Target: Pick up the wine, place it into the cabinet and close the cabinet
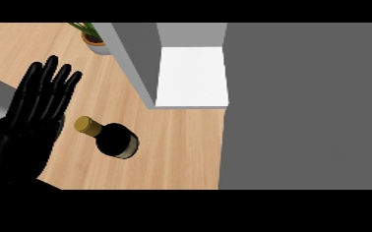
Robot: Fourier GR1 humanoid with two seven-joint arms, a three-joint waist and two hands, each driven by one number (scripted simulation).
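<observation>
A dark wine bottle point(115, 138) with a gold cap stands on the wooden counter point(174, 147), seen from above, left of centre. My left hand point(36, 110) is open at the left edge, fingers straight and pointing up, just left of the bottle and apart from it. Behind the bottle, the cabinet point(190, 76) is open, its white inner floor showing, with a grey side wall on its left. A large grey panel point(298, 103), seemingly the open cabinet door, fills the right side. My right hand is not in view.
A potted plant point(93, 38) stands at the back of the counter, left of the cabinet wall. Bare wood lies between the bottle and the cabinet opening.
</observation>
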